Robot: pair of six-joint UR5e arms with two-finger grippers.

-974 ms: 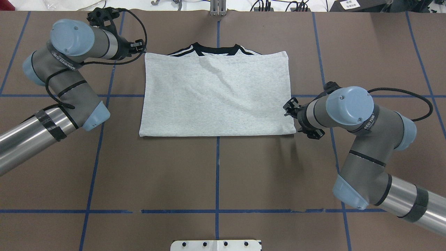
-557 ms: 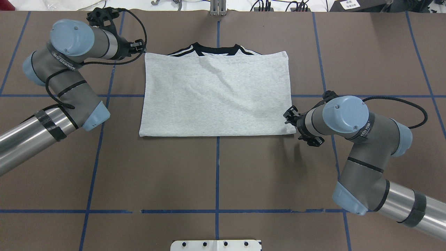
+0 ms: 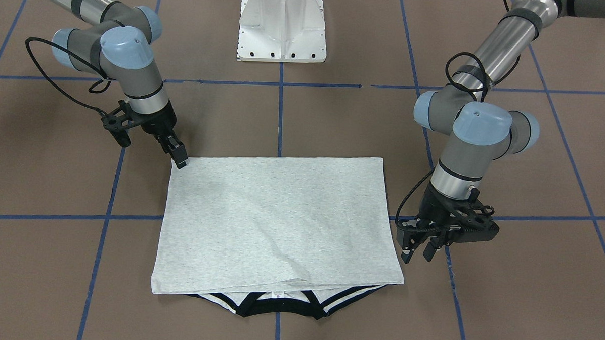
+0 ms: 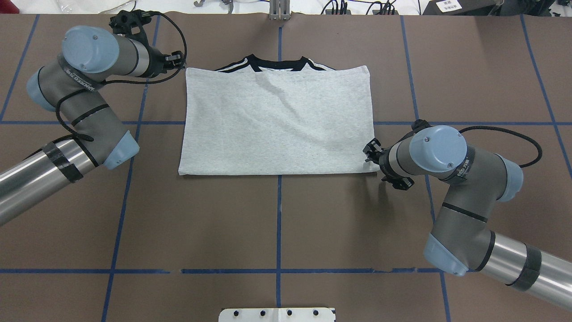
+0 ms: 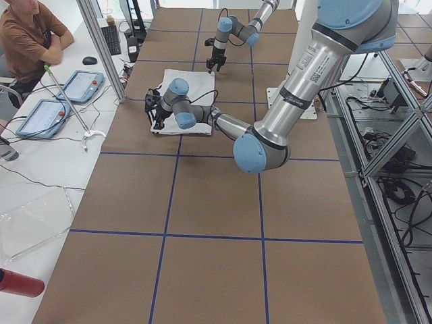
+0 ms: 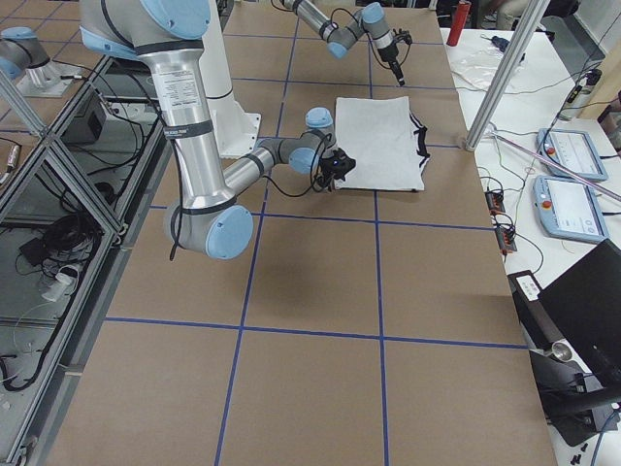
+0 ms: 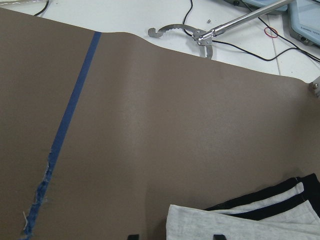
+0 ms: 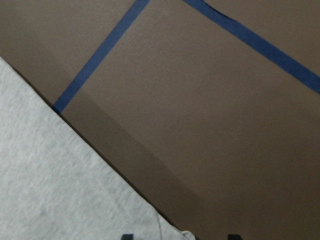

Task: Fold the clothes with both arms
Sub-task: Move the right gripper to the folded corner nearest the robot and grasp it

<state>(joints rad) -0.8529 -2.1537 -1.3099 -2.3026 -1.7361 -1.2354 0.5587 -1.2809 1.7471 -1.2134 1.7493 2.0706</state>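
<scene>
- The shirt lies folded flat on the table, collar away from the robot.
- The left claw is spread open at the collar-side corner. The right claw is spread open at the opposite corner.
- Risk: a claw could pinch only the top layer, and the fold goes crooked.

- right gripper has slid down the T-shirt's right edge toward the robot. It is now at the near right corner, where before it sat further up that edge
- right arm's wrist cap and elbow have come nearer the robot's side and a bit in toward the shirt
- its cable loop has shifted with it
- left gripper has stayed in place, by the far left corner
</scene>
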